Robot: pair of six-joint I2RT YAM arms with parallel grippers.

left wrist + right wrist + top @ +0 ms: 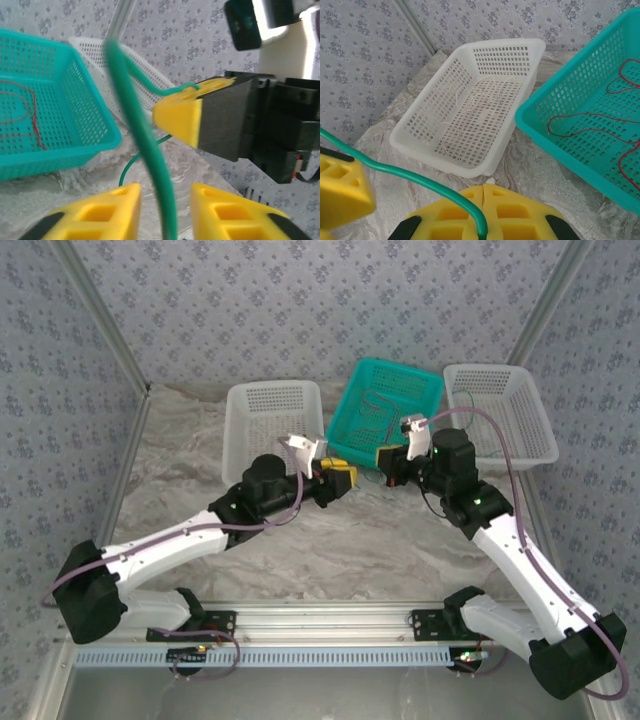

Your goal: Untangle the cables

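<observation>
From above, my left gripper (342,476) and my right gripper (386,459) met nose to nose over the marbled grey tabletop (330,550). They were just in front of the teal plastic mesh basket (343,410). The left white plastic mesh basket (238,440) and the right white plastic mesh basket (540,430) stood on either side of it. From this height I could not tell how either pair of jaws stood.

Through my left wrist camera, my left gripper's yellow fingers (100,212) were partly open. The thin green cable (150,150) ran up through the gap between them. It then arched across to the yellow finger of my right gripper, meeting it at the top edge. To the left, the thin red cable (34,120) lay looped on the floor of the teal basket, with the right white basket behind it.

Through my right wrist camera, my right gripper's fingers were pressed together with the green cable pinched in the seam. From there it swept away leftward, above a finger of my left gripper. Beyond, the pale thin cable (470,112) lay curled inside the left white basket. The red cable sprawled in the teal basket alongside it.
</observation>
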